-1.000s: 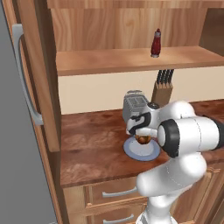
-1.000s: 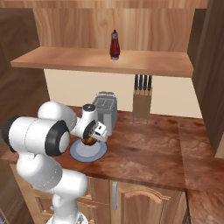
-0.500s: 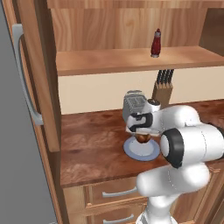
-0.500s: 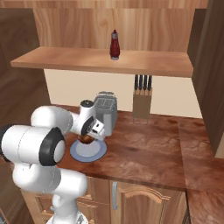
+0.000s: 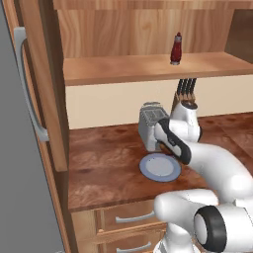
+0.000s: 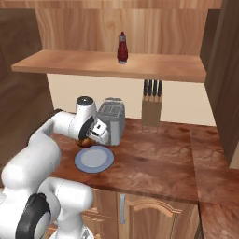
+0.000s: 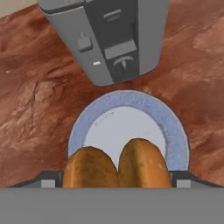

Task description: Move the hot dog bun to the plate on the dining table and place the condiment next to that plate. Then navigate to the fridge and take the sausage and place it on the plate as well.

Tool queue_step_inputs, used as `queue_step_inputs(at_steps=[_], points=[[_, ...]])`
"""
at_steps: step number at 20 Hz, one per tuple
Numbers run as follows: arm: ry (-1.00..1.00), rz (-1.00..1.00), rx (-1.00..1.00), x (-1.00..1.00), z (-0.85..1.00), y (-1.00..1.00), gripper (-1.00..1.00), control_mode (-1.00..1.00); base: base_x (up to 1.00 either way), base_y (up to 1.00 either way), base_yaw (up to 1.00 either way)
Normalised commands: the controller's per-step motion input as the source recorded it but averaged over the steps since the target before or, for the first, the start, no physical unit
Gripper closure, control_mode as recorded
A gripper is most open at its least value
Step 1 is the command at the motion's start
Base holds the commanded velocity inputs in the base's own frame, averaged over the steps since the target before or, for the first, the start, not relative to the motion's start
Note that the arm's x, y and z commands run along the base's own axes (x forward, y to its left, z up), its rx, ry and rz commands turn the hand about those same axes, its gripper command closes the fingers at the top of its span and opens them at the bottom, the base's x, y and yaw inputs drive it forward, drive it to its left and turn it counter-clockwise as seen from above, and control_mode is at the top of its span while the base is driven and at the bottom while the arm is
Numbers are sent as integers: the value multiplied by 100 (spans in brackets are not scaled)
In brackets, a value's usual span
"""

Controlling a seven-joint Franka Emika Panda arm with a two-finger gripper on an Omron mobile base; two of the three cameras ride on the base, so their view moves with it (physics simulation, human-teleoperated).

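**Bun held over blue-grey plate**

Bun (image 7: pixel 117 164), tan-orange and split into 2 rounded halves, sits at the bottom of the hand view between the fingers, which are spread wide around it and grasp it. In the right base view the gripper (image 6: pixel 87 140) holds it just above the near edge of the small blue-grey plate (image 6: pixel 106 163), which lies on the reddish-brown desk (image 6: pixel 158 163). A grey toaster (image 6: pixel 112 120) stands just behind the plate, and a knife block (image 6: pixel 151 108) stands farther along by the wall. On the wooden shelf (image 5: pixel 123 69) above, the dark red condiment bottle (image 5: pixel 175 49) stands upright. The grey fridge (image 5: pixel 20 163) door runs down the left side of the left base view.
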Motion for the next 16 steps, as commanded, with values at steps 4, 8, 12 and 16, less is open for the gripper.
queue_step_inputs(at_steps=[4, 8, 12, 16], points=[[5, 0, 0, -83, 69, -1, 100, -100, 0, 0, 0], [12, 0, 0, -54, 35, -11, 100, -100, 0, 0, 0], [0, 0, 0, 0, 0, 0, 100, 100, -79, -10, -1], [0, 0, 0, 0, 0, 0, 100, 100, -100, 0, -15]])
